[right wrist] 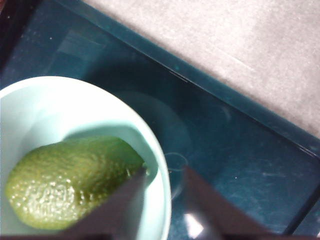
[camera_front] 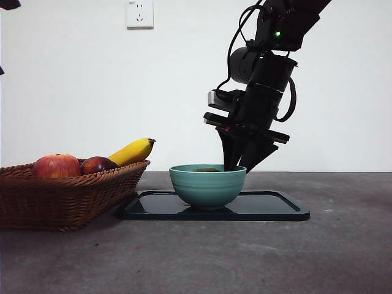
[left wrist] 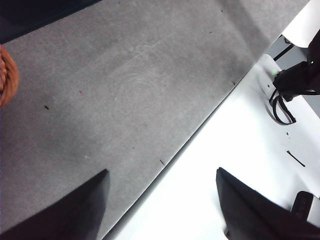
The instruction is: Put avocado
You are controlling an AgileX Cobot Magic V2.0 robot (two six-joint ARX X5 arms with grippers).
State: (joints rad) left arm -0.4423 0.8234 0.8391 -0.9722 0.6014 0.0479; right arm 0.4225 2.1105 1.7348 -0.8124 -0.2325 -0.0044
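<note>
Right hand [right wrist: 162, 175] is slightly open, straddling the teal ceramic bowl's [camera_front: 207, 184] rim, gripping nothing; bumpy olive-green avocado [right wrist: 65, 180] sits inside.

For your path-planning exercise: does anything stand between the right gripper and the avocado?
Nothing visible does. The avocado already lies in the bowl, and the right gripper straddles the bowl's rim, one jaw at the fruit.

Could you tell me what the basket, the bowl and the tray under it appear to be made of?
Basket: woven wicker, brown strands visible. Bowl: probably glazed ceramic, smooth teal with soft sheen. Tray: glossy dark plastic or lacquer, reflecting the bowl; which one is unclear.
</note>
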